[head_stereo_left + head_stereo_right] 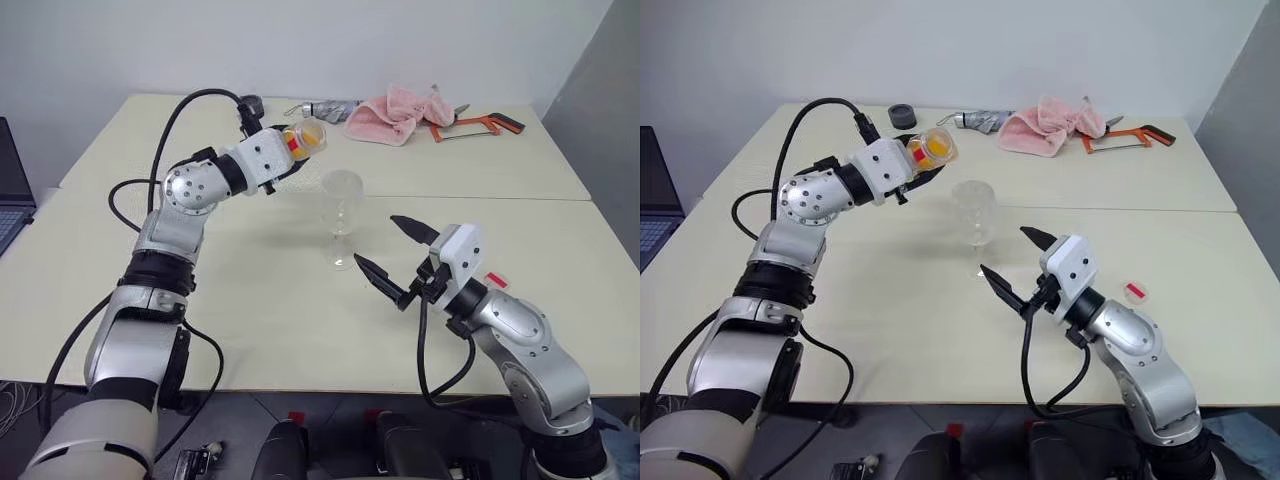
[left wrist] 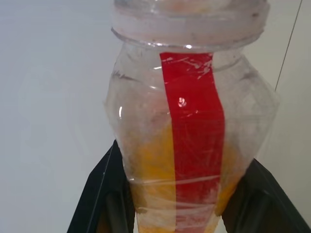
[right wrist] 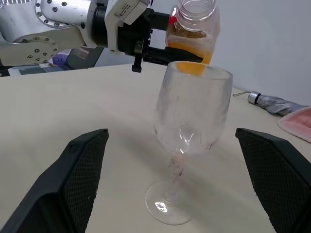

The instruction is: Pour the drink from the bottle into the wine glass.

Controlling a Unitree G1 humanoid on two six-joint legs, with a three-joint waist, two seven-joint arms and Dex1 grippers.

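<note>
My left gripper is shut on the bottle, a small clear one with a red strip. It is held nearly upright above the table, with its uncapped mouth facing up. The orange drink sits in the bottle's lower part, and I see no stream leaving the mouth. The glass stands upright on the table and looks empty. The bottle hangs up and to the left of its rim. My right gripper is open just right of the glass, both fingers pointing toward it without touching it.
A small red-and-white cap lies on the table right of my right arm. At the far edge are a pink towel, an orange hacksaw, a grey folded umbrella and a black round thing. A laptop sits far left.
</note>
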